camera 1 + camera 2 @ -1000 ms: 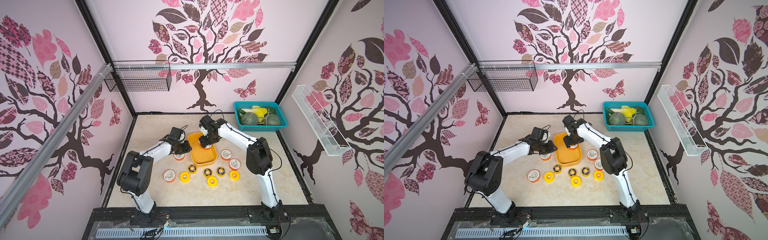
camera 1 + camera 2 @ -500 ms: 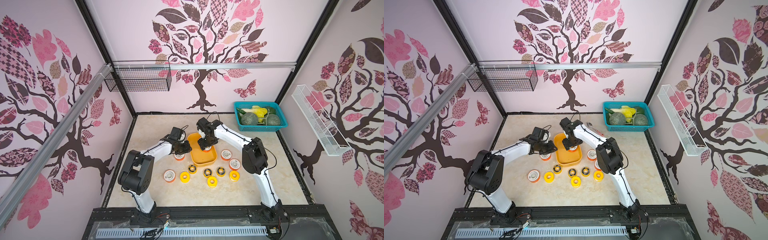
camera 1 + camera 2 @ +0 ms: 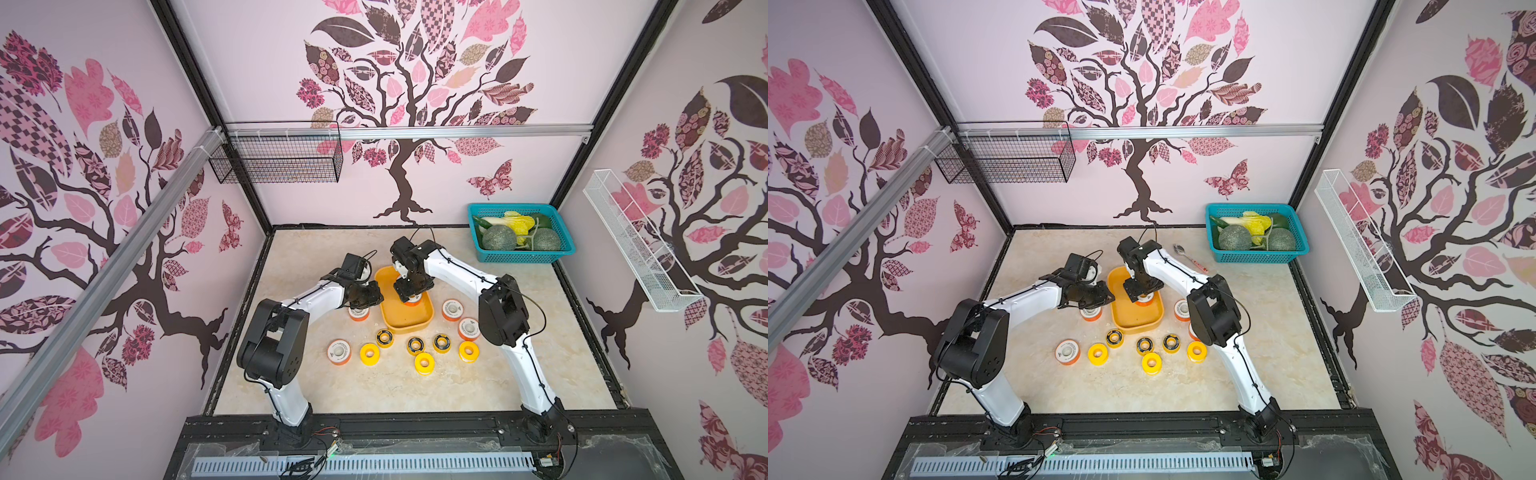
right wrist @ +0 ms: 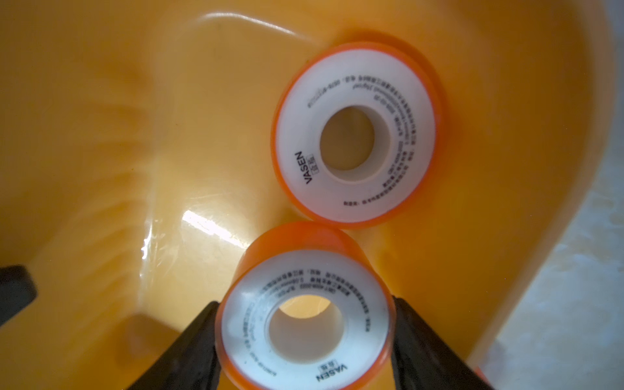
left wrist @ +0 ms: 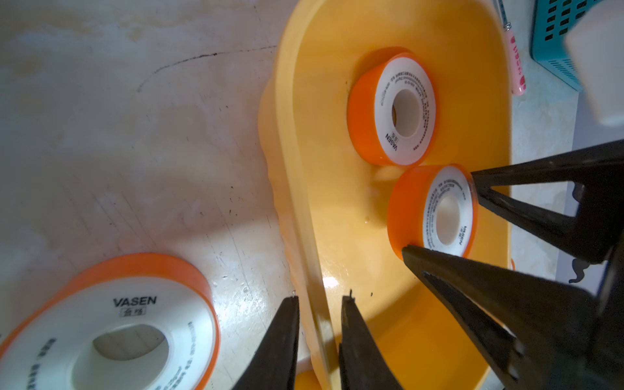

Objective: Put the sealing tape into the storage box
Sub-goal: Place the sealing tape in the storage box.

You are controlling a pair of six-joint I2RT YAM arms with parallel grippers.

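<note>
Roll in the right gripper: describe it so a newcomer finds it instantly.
Start at the yellow-orange storage box mid-table. Two orange, white-faced rolls are inside; yours is the held roll, clamped in the right gripper, while the free roll lies untouched.

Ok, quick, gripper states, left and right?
Left gripper: closed on the storage box rim.
Right gripper: closed on an orange sealing tape roll, inside the storage box.

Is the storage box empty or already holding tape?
Holding tape: one orange roll lies flat on the storage box floor; a second roll, gripped by the right tool, sits within its walls. Its floor contact: cannot tell.
</note>
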